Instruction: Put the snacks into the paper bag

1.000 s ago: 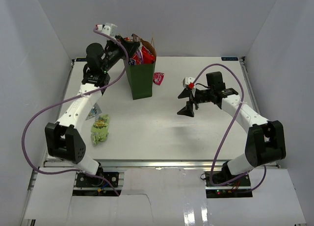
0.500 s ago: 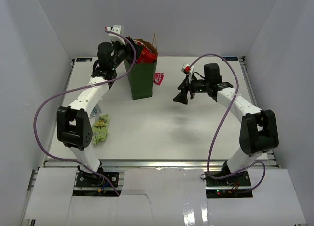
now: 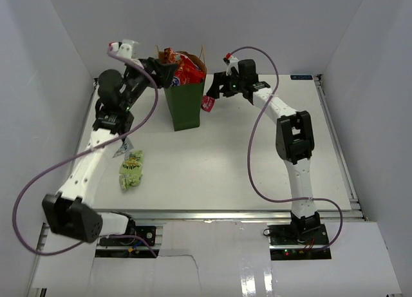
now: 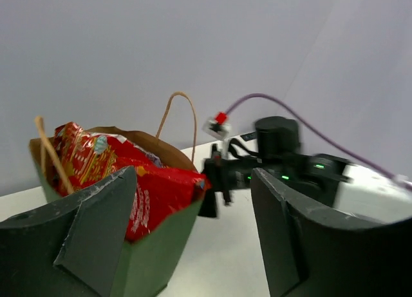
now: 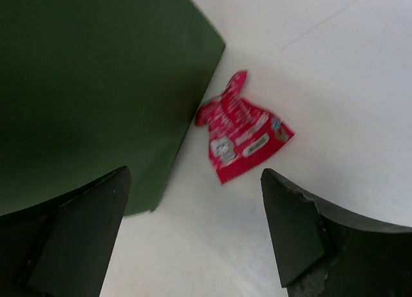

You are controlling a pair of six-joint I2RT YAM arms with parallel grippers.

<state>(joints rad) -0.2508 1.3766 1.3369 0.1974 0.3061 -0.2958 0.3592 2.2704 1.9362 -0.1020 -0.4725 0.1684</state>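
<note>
Left gripper (image 4: 193,181): I read its jaws as spread wide with nothing between them. It hangs high at the left side of the bag's mouth and points across the opening.

Right gripper (image 5: 193,174): it is also wide open and empty. It sits low over the table (image 3: 232,162), just right of the bag and aimed at the bag's lower corner. In its wrist view the pink packet lies ahead in the gap between the fingers, and neither finger touches it.

Paper bag (image 3: 185,107): it stands upright towards the far side of the table, left of centre. The outside is dark green, the inside is brown, and the thin loop handles (image 4: 179,113) stand up above the rim.

Red crinkly bags (image 4: 158,187): they are stuffed into the bag's mouth and stick up past the rim. I cannot tell how many packs are in there.

Pink packet (image 5: 241,137): it lies flat on the table just beside the bag's right bottom corner. One narrow end reaches towards the green wall, but I cannot tell whether it touches.

Light green packet (image 3: 132,170): it lies on the table at the near left, well apart from the bag and beside the left arm.

Pale packet (image 3: 122,147): it lies just beyond the green one, partly hidden under the left arm, and I cannot make out its print.
</note>
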